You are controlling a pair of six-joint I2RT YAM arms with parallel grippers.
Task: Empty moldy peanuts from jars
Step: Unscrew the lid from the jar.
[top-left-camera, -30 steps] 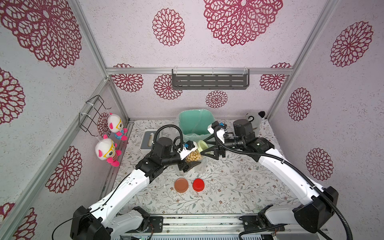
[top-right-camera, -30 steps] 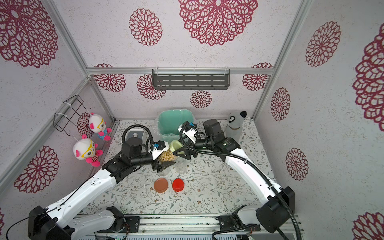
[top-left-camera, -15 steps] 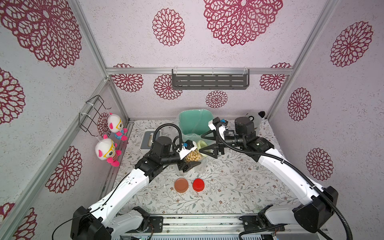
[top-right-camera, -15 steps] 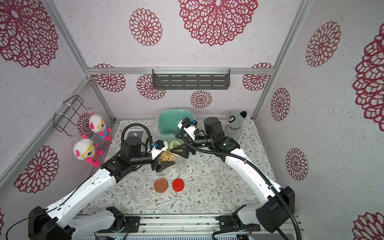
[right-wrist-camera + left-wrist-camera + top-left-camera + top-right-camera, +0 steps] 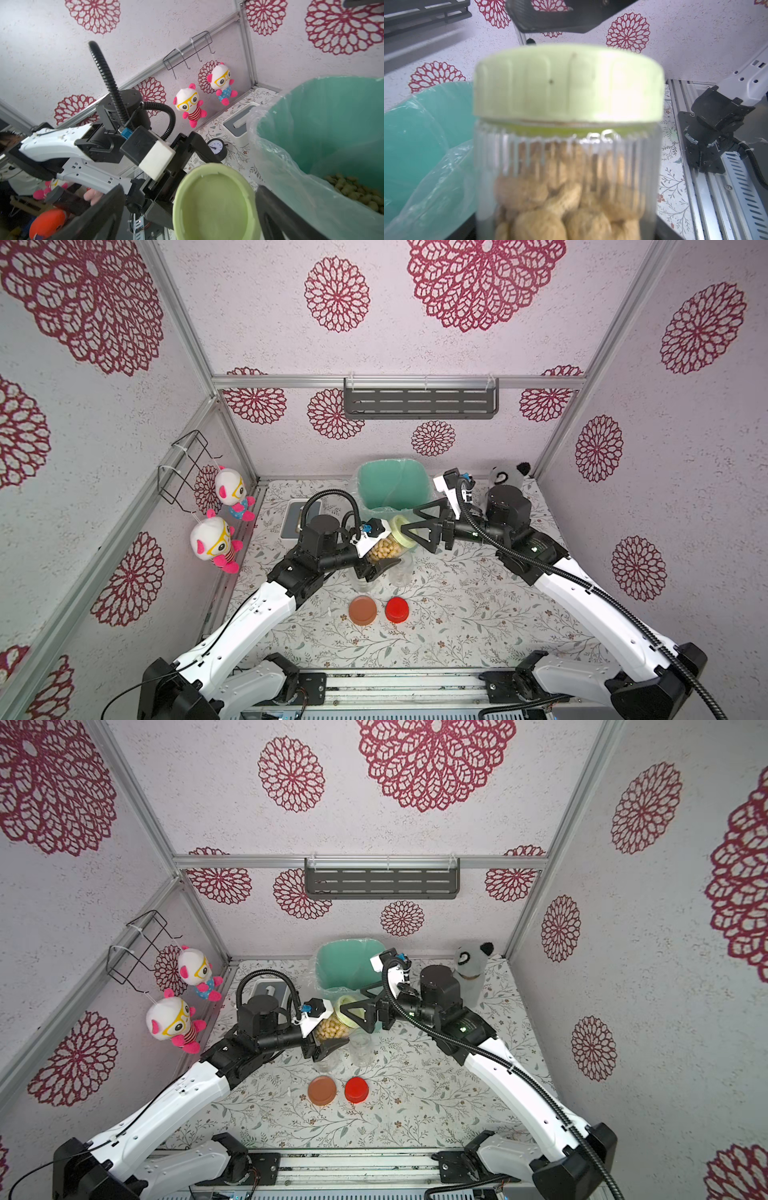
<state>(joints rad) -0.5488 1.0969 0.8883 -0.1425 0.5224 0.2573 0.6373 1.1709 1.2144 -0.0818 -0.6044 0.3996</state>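
Observation:
My left gripper (image 5: 380, 558) is shut on a clear jar (image 5: 386, 549) of moldy peanuts (image 5: 550, 199), held tilted above the table with its pale green lid (image 5: 401, 526) on. The jar fills the left wrist view and hides the jaws. My right gripper (image 5: 408, 519) is open, one finger on each side of the lid (image 5: 214, 203) with a gap on one side only. Two more jars (image 5: 401, 570) (image 5: 362, 580) stand without lids below the held one. A brown lid (image 5: 363, 610) and a red lid (image 5: 397, 609) lie in front of them.
A mint-green bin (image 5: 390, 485) lined with clear plastic stands just behind the grippers, with peanuts in its bottom (image 5: 353, 189). A panda toy (image 5: 505, 477) sits at the back right, a white box (image 5: 297, 516) at the back left, and two plush dolls (image 5: 216, 537) hang on the left wall.
The right gripper's jaws have spread wider around the green lid and its wrist has lifted slightly. The left arm and the jar have stayed put.

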